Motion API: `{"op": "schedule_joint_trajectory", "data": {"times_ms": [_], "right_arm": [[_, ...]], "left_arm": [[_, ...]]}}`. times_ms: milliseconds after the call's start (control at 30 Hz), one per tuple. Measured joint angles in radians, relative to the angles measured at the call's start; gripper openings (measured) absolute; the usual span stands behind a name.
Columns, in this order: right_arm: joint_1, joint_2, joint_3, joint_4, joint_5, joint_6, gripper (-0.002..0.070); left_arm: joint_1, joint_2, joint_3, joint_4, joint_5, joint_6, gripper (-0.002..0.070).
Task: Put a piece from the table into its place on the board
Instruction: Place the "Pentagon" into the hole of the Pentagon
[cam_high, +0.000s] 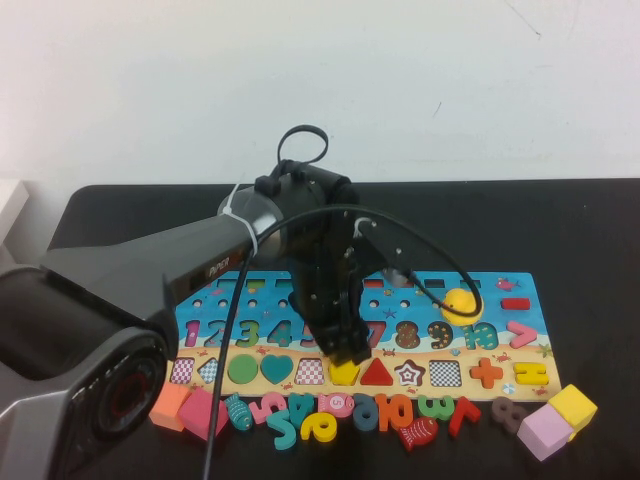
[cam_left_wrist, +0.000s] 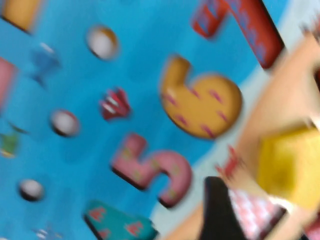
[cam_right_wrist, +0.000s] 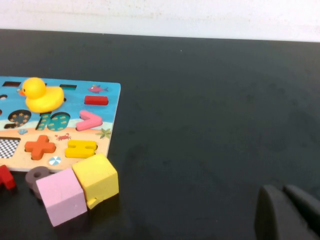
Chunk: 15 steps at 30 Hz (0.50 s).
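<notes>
Pale wall behind. Flat matte black table (cam_high: 600, 260), far larger than everything on it. Rectangular wooden board (cam_high: 215, 300): glossy blue sea top with painted numbers, sandy strip of shape slots below. Left gripper (cam_high: 347, 350) low over sandy strip, jaw state unclear. Right gripper (cam_right_wrist: 287, 212) off board over bare black table, dark fingers pressed together. Small flat yellow pentagon piece (cam_high: 344, 372) seated in strip slot, just beside red triangle (cam_high: 377, 373).
</notes>
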Motion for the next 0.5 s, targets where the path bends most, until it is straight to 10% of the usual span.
{"op": "schedule_joint_trajectory", "data": {"times_ms": [267, 500], "right_arm": [[0.0, 0.0, 0.0, 0.0, 0.0, 0.0, 0.0019], [0.0, 0.0, 0.0, 0.0, 0.0, 0.0, 0.0019]], "left_arm": [[0.0, 0.013, 0.0, 0.016, -0.099, -0.092, 0.0053], [0.0, 0.053, 0.0, 0.036, -0.071, -0.12, 0.0004]]}}
